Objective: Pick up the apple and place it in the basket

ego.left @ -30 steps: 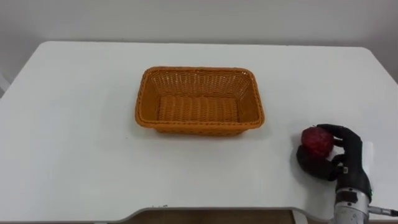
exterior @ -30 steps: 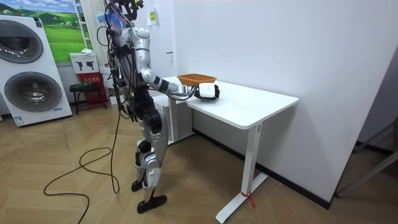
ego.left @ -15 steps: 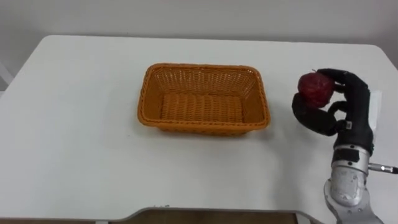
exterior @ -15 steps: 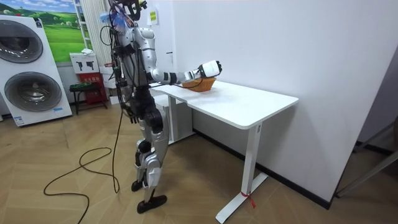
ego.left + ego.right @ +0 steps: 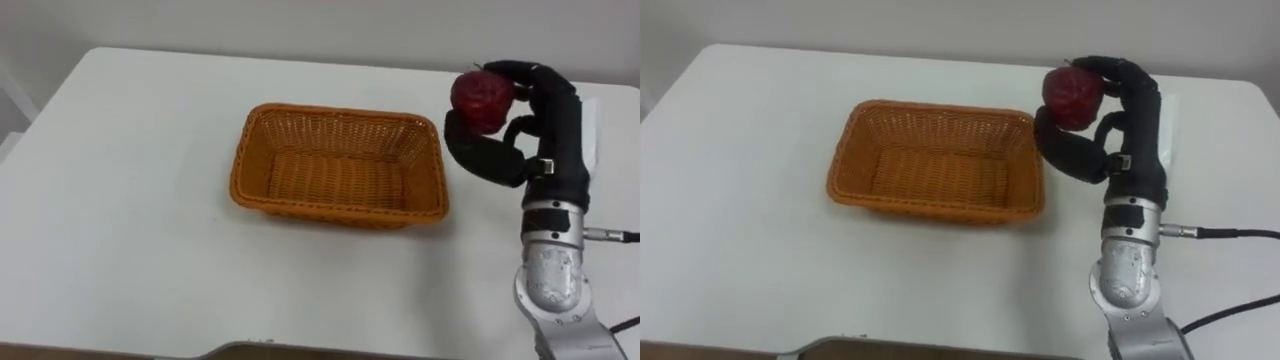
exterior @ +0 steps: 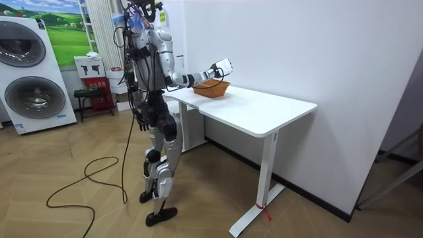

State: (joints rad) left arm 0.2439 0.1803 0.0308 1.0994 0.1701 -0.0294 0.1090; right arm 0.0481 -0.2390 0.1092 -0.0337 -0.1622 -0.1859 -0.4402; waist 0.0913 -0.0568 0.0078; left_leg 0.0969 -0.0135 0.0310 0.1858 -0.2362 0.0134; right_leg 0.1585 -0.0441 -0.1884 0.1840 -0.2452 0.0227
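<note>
Our right hand (image 5: 540, 140) has its fingers curled round the apple (image 5: 482, 97), up off the table (image 5: 150, 250). The basket (image 5: 345, 213) sits just left of the hand, so we'd slide left over its middle, lower, then let go.

Surroundings: white rectangular table (image 5: 140, 210) set against a plain white wall (image 6: 297, 46).
Table top is matte with rounded corners, its far edge close to the wall. In the room view it stands on a white leg with a flat foot (image 6: 269, 165), and another white leg stands beneath its end at the room view's left. Light wooden parquet floor (image 6: 79, 218), herringbone pattern. At the room view's left edge are two white front-loading washing machines (image 6: 36, 99), one stacked on the other. Beside them is a green landscape poster (image 6: 69, 36). Below it are a small dark stool (image 6: 87, 98) and a red box (image 6: 98, 84), detail too small to tell.
</note>
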